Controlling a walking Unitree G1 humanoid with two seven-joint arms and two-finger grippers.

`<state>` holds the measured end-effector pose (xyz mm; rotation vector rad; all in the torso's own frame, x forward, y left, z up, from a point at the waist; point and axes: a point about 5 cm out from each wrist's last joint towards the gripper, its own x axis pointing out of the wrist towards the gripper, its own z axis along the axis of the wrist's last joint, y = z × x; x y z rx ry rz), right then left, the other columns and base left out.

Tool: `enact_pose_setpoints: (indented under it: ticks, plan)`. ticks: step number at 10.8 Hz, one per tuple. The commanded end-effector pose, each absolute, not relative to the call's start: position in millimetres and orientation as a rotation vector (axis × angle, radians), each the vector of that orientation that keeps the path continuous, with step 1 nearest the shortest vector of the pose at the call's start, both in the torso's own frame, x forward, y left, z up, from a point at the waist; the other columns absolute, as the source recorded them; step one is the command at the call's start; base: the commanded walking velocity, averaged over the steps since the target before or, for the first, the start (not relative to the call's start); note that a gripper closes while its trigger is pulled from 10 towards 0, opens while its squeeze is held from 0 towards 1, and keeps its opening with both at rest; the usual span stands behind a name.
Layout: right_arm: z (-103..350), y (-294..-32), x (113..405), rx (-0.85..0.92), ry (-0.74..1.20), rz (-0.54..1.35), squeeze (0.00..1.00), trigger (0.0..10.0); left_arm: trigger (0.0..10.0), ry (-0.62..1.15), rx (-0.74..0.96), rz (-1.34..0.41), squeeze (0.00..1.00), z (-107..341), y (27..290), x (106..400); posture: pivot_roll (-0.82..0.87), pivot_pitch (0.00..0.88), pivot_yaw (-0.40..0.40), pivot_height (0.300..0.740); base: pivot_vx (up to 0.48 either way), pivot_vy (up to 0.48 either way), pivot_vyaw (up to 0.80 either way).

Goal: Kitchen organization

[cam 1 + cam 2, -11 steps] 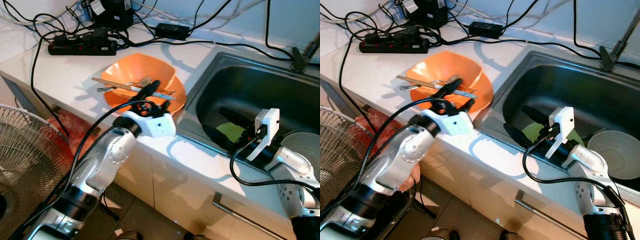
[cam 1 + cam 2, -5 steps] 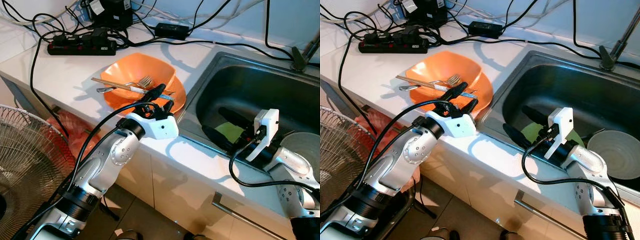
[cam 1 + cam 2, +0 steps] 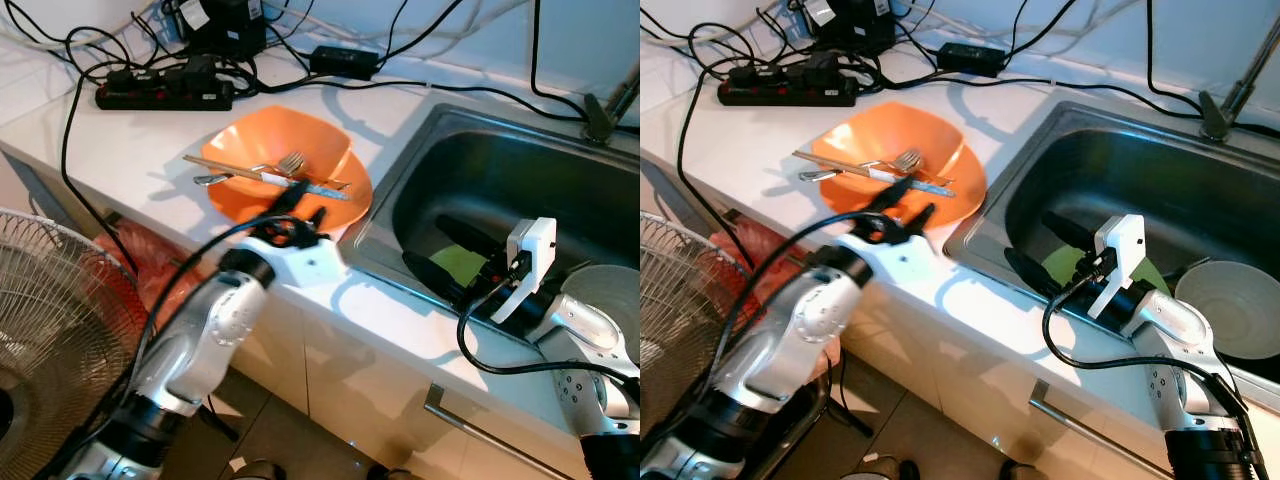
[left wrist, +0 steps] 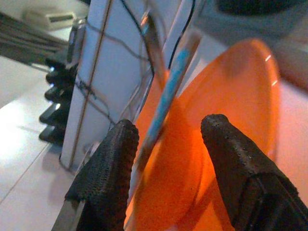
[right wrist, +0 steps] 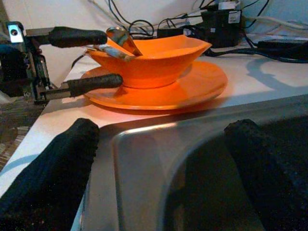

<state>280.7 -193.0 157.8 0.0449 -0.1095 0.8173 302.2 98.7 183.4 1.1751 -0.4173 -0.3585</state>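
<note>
An orange bowl [image 3: 290,150] stands on an orange plate [image 3: 357,196] on the white counter, left of the sink. A fork [image 3: 285,163] and other long utensils [image 3: 870,170] lie across the bowl's rim. My left gripper [image 3: 302,207] is open at the plate's near edge, its fingers [image 4: 103,178] on either side of a blue-handled utensil [image 4: 175,82] farther off. My right gripper [image 3: 447,255] is open over the sink [image 3: 520,165], above a green item [image 3: 462,262]. The right wrist view looks over the sink rim [image 5: 144,132] at the bowl [image 5: 149,60].
A pale bowl [image 3: 1230,305] sits in the sink at the right. A power strip [image 3: 165,92], an adapter [image 3: 343,60] and tangled cables crowd the back of the counter. A fan [image 3: 50,320] stands on the floor at the left. The faucet [image 3: 600,115] rises behind the sink.
My left arm is blurred and has drawn back a little toward the counter's front, its gripper still open. The right arm has not moved.
</note>
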Motion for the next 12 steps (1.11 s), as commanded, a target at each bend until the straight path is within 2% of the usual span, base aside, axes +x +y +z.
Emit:
enact_pose_setpoints:
  ticks: [1, 9, 10, 11, 12]
  plan:
    - [155.4, -191.1, 281.1, 0.041, -0.094, 0.828, 0.0, 10.0, 10.0, -0.416, 1.187, -0.344, 0.0, 186.8, 101.8, 300.6, 0.07, 0.119, 0.029, 0.74, 0.0, 0.0, 0.0]
    - [154.6, -189.9, 279.4, 0.044, -0.094, 0.819, 0.0, 10.0, 10.0, -0.446, 1.165, -0.374, 0.0, 188.7, 87.5, 305.7, 0.05, 0.122, 0.035, 0.74, 0.0, 0.0, 0.0]
    - [154.1, -190.2, 279.2, 0.044, -0.092, 0.818, 0.0, 10.0, 4.5, -0.443, 1.163, -0.378, 0.0, 187.8, 87.3, 305.6, 0.05, 0.122, 0.035, 0.74, 0.0, 0.0, 0.0]
    - [154.1, -189.7, 279.4, 0.045, -0.093, 0.817, 0.0, 10.0, 0.0, -0.442, 1.162, -0.383, 0.0, 187.3, 87.2, 305.6, 0.05, 0.123, 0.035, 0.74, 0.0, 0.0, 0.0]
    - [154.1, -189.6, 279.5, 0.045, -0.093, 0.817, 0.0, 10.0, 0.0, -0.442, 1.162, -0.384, 0.0, 187.2, 87.1, 305.7, 0.05, 0.123, 0.035, 0.74, 0.0, 0.0, 0.0]
